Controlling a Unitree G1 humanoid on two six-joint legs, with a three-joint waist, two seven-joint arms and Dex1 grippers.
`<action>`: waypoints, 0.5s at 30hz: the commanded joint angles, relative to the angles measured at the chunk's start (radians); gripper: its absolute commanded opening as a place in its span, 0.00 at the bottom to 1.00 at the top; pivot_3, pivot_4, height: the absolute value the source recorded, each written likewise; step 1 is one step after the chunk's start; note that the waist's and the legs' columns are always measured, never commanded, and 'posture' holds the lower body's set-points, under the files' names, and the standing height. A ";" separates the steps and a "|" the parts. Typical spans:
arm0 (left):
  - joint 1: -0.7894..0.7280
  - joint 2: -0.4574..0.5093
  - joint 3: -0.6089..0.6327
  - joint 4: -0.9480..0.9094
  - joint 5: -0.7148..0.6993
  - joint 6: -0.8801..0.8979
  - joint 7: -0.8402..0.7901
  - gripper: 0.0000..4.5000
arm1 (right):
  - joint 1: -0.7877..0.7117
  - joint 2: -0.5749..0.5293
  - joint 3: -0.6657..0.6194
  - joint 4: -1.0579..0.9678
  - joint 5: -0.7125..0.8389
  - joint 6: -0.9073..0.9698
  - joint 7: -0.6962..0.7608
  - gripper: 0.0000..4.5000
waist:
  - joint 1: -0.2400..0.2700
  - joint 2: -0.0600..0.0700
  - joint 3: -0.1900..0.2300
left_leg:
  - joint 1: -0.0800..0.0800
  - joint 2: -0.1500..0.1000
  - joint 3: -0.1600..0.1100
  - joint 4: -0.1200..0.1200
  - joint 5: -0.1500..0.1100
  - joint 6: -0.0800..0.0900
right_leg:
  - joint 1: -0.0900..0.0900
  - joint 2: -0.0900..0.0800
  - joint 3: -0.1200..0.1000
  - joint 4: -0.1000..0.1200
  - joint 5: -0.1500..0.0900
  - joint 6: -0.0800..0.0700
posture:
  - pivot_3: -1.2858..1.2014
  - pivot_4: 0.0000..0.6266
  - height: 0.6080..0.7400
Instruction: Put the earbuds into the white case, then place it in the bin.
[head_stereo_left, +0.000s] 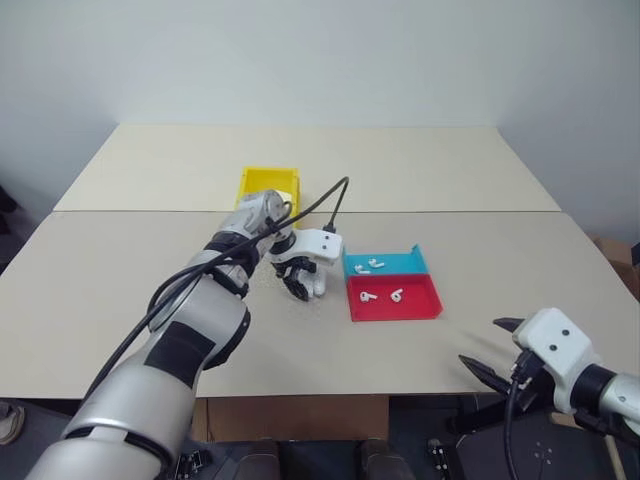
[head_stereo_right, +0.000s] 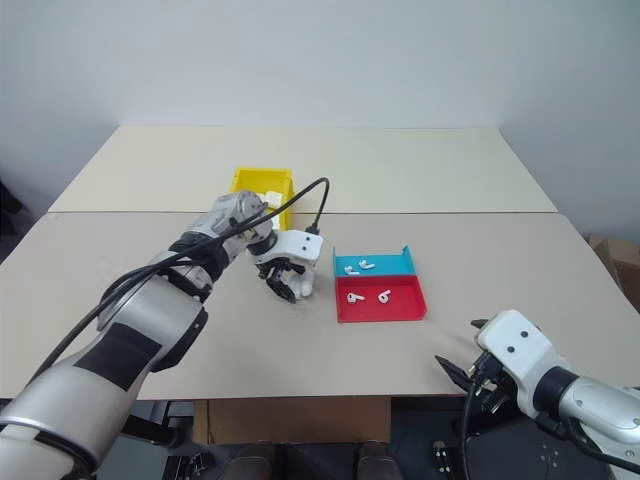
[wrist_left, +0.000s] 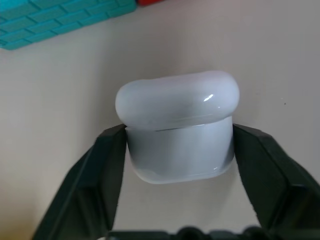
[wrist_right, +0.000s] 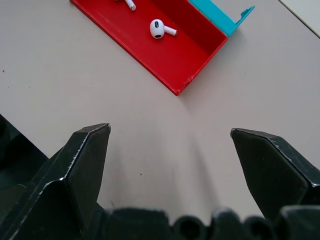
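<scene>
Right tool (head_stereo_left: 492, 346) hangs nearest, at the counter's (head_stereo_left: 120, 290) front edge, fingers spread wide, nothing between them; the red-and-teal tray (wrist_right: 175, 60) lies just beyond its tips.

Left tool (head_stereo_left: 298, 283) points steeply down onto the counter. Wrist view: both fingers (wrist_left: 102, 165) press the flanks of the white case (wrist_left: 177, 127), lid closed. Case sits on the counter between the fingers, pinched at its lower half.

Just to the right of the left tool: the tray, four earbuds (head_stereo_left: 397, 294) loose in it, two in the red part, two in the teal.

Beyond the left tool: yellow bin (head_stereo_left: 262, 180).

Judgement: first step in hand, securing the case. Earbuds not yet loaded. Next calls for a steady hold and the lid opened.
</scene>
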 joint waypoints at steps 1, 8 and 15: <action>-0.014 -0.001 0.010 -0.001 0.010 -0.001 0.011 0.63 | -0.003 -0.012 -0.016 -0.026 -0.010 0.002 0.001 1.00 | 0.000 0.000 0.000 | 0.000 0.000 0.000 0.000 0.000 0.000 | 0.000 0.000 0.000 0.000 0.000 0.000 | 0.52 0.24 1.00; -0.004 0.021 0.007 -0.014 0.022 -0.035 0.026 0.63 | -0.010 -0.023 -0.015 -0.016 -0.014 -0.002 0.007 1.00 | 0.000 0.000 0.000 | 0.001 0.000 0.000 0.000 0.000 0.000 | 0.001 0.000 0.000 0.000 0.000 0.000 | 0.52 0.24 1.00; 0.002 0.172 0.166 -0.100 -0.125 -0.166 -0.013 0.63 | -0.020 -0.031 -0.067 -0.038 0.007 0.005 0.025 1.00 | -0.013 0.000 0.000 | 0.001 0.000 0.000 0.000 0.000 0.000 | 0.000 0.000 0.000 0.001 0.000 0.000 | 0.52 0.24 1.00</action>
